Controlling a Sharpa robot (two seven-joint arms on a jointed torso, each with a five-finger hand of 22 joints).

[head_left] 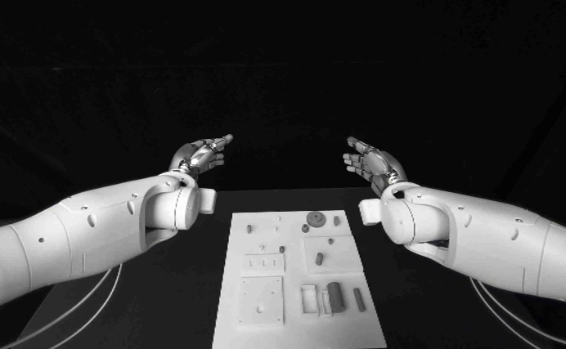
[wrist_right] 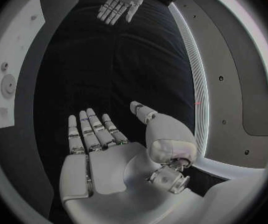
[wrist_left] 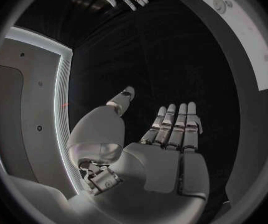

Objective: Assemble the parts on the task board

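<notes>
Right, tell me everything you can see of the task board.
The task board is a long white plate, matte like plastic, lying flat on the black table between the two arms, its long side running away from the robot. Its face is split into raised square panels and shallow recesses. Small grey parts lie or stand on it, among them a round disc near the far end. Neither robot hand touches it; both are raised beyond its far end.

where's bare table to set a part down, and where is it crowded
Bare black table lies to either side of the white task board, between its long edges and the arms. The board itself is crowded: small parts and recesses cover most of it. Both the left hand and the right hand are raised beyond the board's far end, holding nothing.
</notes>
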